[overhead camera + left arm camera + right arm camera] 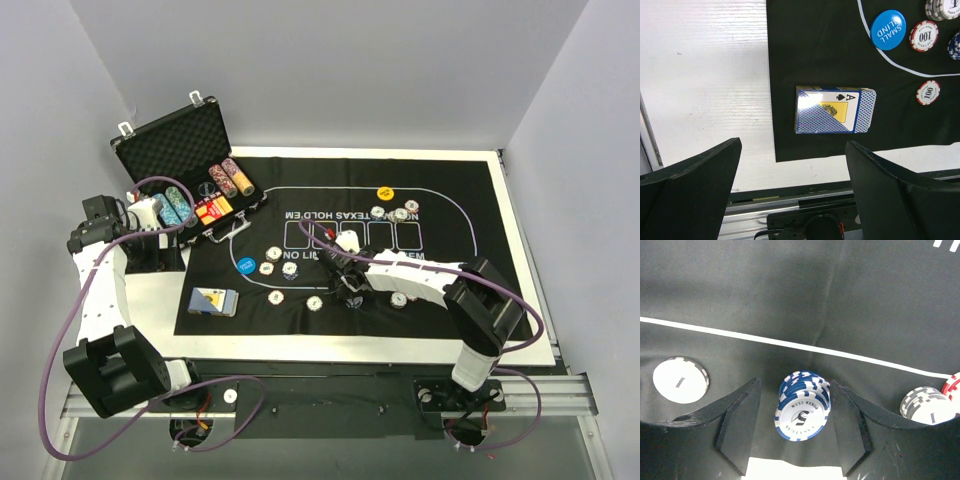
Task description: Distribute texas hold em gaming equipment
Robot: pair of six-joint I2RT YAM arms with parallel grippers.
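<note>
While the right pincer (795,382) straddles a stack of blue poker chips (802,410) on the felt mat (790,290), about midway along the near edge of the bench (705,75), its fingers stay off the stack on one side, where mat shows between. The left pincer (794,142) hangs fully released by the left edge, near the card deck (835,111).

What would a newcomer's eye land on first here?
The right gripper has its jaws open astride a leaning stack of blue chips near the mat centre. The black case lies open at the far left, and a card pack rests on the mat's near-left corner.
</note>
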